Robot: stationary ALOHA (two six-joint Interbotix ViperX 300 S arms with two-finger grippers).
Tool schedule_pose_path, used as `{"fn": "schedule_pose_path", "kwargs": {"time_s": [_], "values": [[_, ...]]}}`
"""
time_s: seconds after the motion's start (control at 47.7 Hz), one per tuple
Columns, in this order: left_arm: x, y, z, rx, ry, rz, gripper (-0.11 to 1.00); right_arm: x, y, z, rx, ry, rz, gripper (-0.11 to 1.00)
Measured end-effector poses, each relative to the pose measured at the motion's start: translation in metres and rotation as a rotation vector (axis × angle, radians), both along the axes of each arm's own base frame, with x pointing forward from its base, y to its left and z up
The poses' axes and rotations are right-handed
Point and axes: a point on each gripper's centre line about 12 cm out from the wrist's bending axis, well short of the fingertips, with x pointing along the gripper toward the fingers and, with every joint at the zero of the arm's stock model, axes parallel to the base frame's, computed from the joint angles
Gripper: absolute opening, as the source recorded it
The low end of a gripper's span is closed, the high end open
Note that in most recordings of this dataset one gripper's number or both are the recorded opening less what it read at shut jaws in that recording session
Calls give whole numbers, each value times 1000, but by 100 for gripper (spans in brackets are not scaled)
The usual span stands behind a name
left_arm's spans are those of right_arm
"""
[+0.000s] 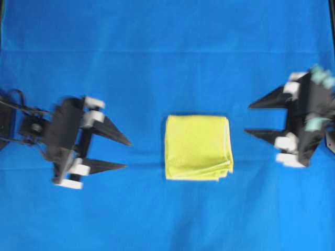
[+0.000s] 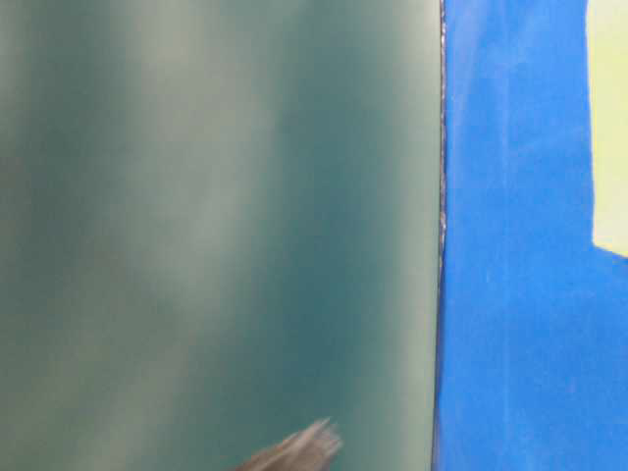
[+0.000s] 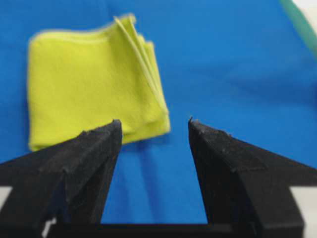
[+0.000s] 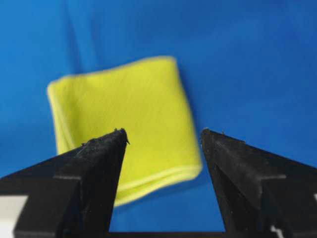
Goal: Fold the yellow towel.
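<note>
The towel (image 1: 198, 147) lies folded into a neat square mid-cloth (image 1: 157, 52), its layered hems fanned at the lower right corner. Left gripper (image 1: 127, 153) and right gripper (image 1: 247, 119) sit well apart on either side, both spread wide and holding nothing.

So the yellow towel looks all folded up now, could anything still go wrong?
Maybe, a little. The yellow towel lies folded on the blue cloth, but its layered hems fan apart at one corner, so the fold might loosen if bumped. The left gripper and right gripper are both open and empty, apart from the towel with their tips pointing at it. A stray swing could catch an edge and drag it open.
</note>
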Motion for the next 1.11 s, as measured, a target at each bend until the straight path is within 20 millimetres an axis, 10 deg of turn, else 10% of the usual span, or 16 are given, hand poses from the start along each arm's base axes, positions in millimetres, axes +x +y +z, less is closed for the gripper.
{"fn": "schedule_pose_path", "kwargs": {"time_s": [0.314, 0.67, 1.11], "values": [[-78, 24, 31, 14, -246, 14, 53, -47, -23, 21, -77, -193, 12, 63], [-144, 50, 1, 21, -364, 101, 53, -87, -44, -16, -78, -281, -41, 63], [-160, 55, -19, 18, -364, 129, 53, -91, -46, -37, -82, -300, -43, 63]]}}
